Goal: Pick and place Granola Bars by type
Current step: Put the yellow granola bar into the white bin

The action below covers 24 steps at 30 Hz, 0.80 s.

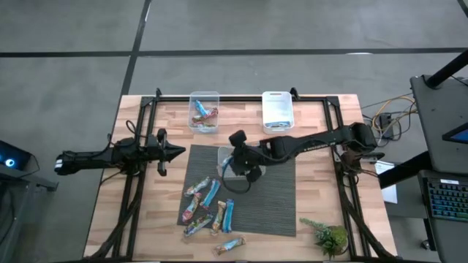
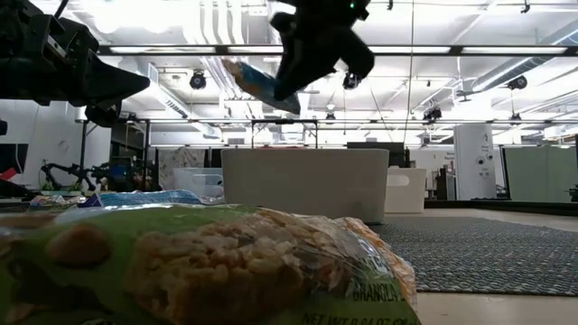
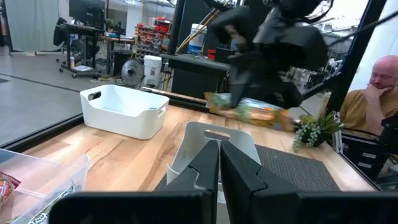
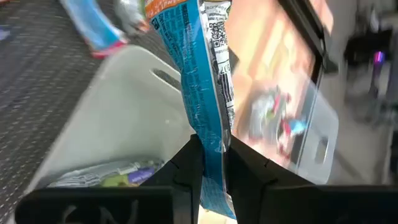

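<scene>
- While the right hand (image 4: 210,163) pinches it in closed fingers above the white tub (image 1: 228,162) on the mat, the blue-wrapped bar (image 4: 202,74) extends lengthwise away from the fingertips.
- Loose bars (image 1: 208,208) lie near, on the mat's edge.
- Left hand (image 1: 175,152) waits closed, empty, over the surface (image 1: 164,212).

Overhead and table-level views share the grey mat (image 1: 248,193).

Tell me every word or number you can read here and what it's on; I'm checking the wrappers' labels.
"GRANOLA", partly cut off: on the green-wrapped bar nearest the low view.
"NET WT 0.9 OZ", roughly: small print on that wrapper's edge.
Fine print and code on the blue bar in the right tool: too blurred to read.
</scene>
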Each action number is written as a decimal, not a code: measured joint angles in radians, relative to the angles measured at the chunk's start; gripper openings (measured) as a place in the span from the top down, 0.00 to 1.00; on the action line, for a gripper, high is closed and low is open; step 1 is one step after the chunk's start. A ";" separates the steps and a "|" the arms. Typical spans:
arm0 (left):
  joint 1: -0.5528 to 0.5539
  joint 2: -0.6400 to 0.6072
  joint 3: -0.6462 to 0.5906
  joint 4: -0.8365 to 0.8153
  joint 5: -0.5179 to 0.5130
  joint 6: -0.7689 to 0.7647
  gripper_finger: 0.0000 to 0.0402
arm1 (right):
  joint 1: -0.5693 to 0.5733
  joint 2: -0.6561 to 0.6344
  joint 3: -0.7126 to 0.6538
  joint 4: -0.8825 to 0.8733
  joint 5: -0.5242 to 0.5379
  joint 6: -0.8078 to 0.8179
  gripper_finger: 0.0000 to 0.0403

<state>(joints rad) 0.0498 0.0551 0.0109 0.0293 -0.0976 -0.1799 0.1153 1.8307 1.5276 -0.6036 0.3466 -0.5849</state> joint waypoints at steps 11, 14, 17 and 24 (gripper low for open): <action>0.000 0.000 0.000 0.000 0.000 0.000 1.00 | -0.108 -0.092 -0.001 -0.138 -0.001 0.196 0.87; 0.000 0.000 0.000 0.000 0.000 0.000 1.00 | -0.136 -0.133 -0.002 -0.193 -0.003 0.231 0.87; 0.000 0.000 0.000 0.000 0.000 0.000 1.00 | -0.172 -0.165 -0.002 -0.251 -0.002 0.259 0.87; 0.000 0.000 0.000 0.000 0.000 0.000 1.00 | -0.263 -0.216 -0.003 -0.375 -0.003 0.298 0.87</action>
<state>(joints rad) 0.0499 0.0547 0.0109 0.0296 -0.0977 -0.1799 -0.1477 1.6148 1.5243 -0.9785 0.3433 -0.2873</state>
